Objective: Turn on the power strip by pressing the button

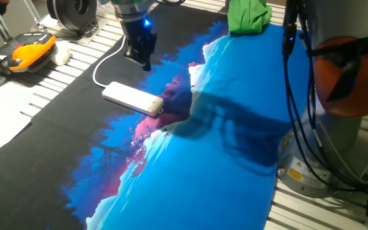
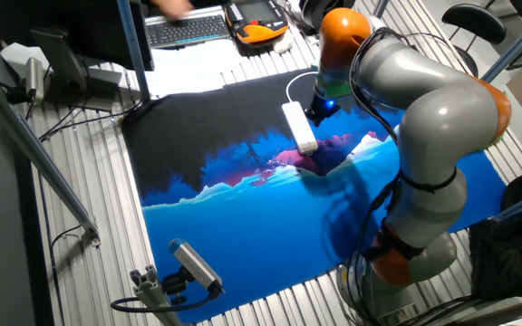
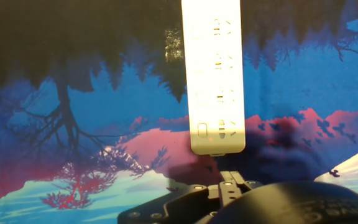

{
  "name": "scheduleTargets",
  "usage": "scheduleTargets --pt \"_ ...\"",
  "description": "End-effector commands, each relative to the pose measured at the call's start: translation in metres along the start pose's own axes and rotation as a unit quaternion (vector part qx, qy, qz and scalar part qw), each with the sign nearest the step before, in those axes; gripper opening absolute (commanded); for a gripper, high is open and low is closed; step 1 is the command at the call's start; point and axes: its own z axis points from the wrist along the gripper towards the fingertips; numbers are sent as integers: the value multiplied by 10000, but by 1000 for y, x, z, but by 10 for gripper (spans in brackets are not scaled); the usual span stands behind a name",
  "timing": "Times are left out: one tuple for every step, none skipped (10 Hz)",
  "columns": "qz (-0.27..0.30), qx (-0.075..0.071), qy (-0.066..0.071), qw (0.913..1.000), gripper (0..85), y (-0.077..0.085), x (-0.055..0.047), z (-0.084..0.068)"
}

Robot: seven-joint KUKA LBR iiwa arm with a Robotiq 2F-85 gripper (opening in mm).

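Note:
The white power strip [image 1: 131,98] lies flat on the printed mat, and its thin white cord [image 1: 101,67] curls away toward the back. In the other fixed view the power strip [image 2: 300,125] sits where the mat's black part meets the pink. A small greyish button [image 1: 158,106] shows at the end far from the cord. The hand view looks along the power strip [image 3: 215,74], with the button [image 3: 202,130] near its close end. My gripper [image 1: 145,62] hangs just behind the strip, apart from it, and is also seen beside it [image 2: 319,112]. The hand view shows the fingertips shut together, with nothing between them.
The blue, pink and black mat [image 1: 235,166] covers the table. An orange-and-black device [image 1: 24,51] lies at the back left and a green cloth [image 1: 248,16] at the back. My arm's base [image 1: 344,96] stands at the right. A keyboard [image 2: 188,29] lies beyond the mat.

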Motion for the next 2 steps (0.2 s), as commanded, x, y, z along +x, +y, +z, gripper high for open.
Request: scheduleTargets --pt "-5 -8 -6 10000 0 -1 1 -1" --pt "11 -56 27 10000 0 -1 3 -2"
